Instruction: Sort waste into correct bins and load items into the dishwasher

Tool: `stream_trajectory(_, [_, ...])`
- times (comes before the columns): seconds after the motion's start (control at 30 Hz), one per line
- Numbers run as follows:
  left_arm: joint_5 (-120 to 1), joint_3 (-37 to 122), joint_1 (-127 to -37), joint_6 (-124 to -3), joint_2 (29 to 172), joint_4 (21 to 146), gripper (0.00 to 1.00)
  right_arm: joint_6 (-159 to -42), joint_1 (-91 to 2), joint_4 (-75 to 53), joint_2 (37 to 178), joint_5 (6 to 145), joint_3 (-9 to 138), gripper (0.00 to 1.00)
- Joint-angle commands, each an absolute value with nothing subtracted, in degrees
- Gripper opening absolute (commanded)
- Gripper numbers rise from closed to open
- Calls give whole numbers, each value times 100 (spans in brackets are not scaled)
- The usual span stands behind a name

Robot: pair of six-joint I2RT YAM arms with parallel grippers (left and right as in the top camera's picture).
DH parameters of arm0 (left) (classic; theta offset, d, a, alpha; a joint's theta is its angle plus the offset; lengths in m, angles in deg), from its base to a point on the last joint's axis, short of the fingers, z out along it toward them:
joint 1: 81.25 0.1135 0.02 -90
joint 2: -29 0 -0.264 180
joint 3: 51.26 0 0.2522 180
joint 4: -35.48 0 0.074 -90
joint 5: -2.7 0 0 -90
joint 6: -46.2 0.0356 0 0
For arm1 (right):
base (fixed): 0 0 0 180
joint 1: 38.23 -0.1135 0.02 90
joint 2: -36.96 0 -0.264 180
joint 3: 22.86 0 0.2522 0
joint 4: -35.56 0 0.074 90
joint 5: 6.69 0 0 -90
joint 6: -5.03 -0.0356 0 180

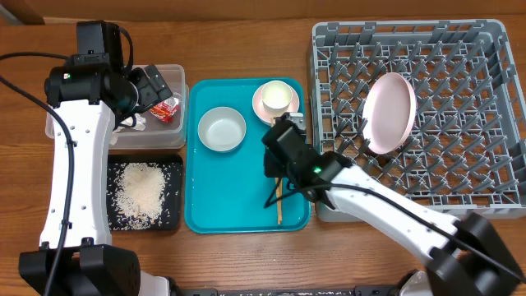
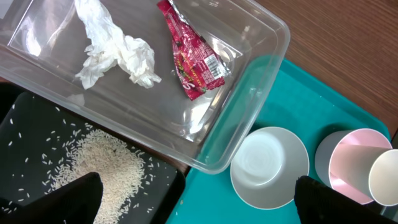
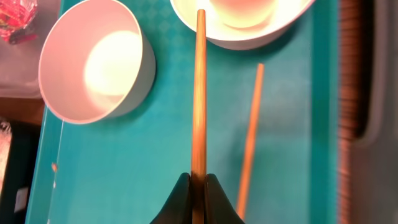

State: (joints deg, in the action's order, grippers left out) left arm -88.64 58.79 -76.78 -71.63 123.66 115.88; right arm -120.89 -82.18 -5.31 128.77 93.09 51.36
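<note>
Claw [image 3: 198, 179] of right arm pinches one chopstick [image 3: 200, 93] over teal tray [image 3: 155, 162].

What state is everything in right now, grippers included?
tissue: crumpled, in the tub
wrapper: in the tub
rice: piled in the black tray
plate: on edge in the rack
bowl: upright, empty, on the teal tray
cup: upright in the pink bowl
chopstick: in the right gripper
other chopstick: lying on the teal tray
left gripper: open, empty
right gripper: shut on chopstick
</note>
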Motion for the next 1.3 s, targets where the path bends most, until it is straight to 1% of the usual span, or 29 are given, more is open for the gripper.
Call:
stream_trajectory(0.0, [-8919,5925,-7715,-7039,12339,11588,100,-10991,-8183,-579,12374,9335,5182,4])
stream_trajectory(0.07, [-8921,5925,-7715,-7039,12339,11588,100,-10519,-8126,-604,12236,9377,5182,4])
stream_trajectory(0.3, [-8921,5925,-7715,-7039,12339,11588,100,-10327,-7575,-822,12118,9416,5182,4])
stream_trajectory(0.5, [-8921,5925,-7715,-7039,12339,11588,100,-9586,-6816,-748,12118,9416,5182,4])
stream_trajectory(0.73, [-8921,5925,-7715,-7039,12339,11588,100,-9558,-6172,-534,12120,9350,5182,4])
stream_trajectory(1.13, [-8921,5925,-7715,-7039,12339,11588,100,-9560,-6097,-405,12378,9353,5160,4])
stream_trajectory(1.17, [-8921,5925,-7715,-7039,12339,11588,100,-9562,-6097,-409,12378,9350,5160,9])
stream_trajectory(1.23, [-8921,5925,-7715,-7039,12339,11588,100,-9562,-6097,-409,12378,9350,5160,13])
stream_trajectory(1.27, [-8921,5925,-7715,-7039,12339,11588,100,-9562,-6097,-402,12378,9350,5160,14])
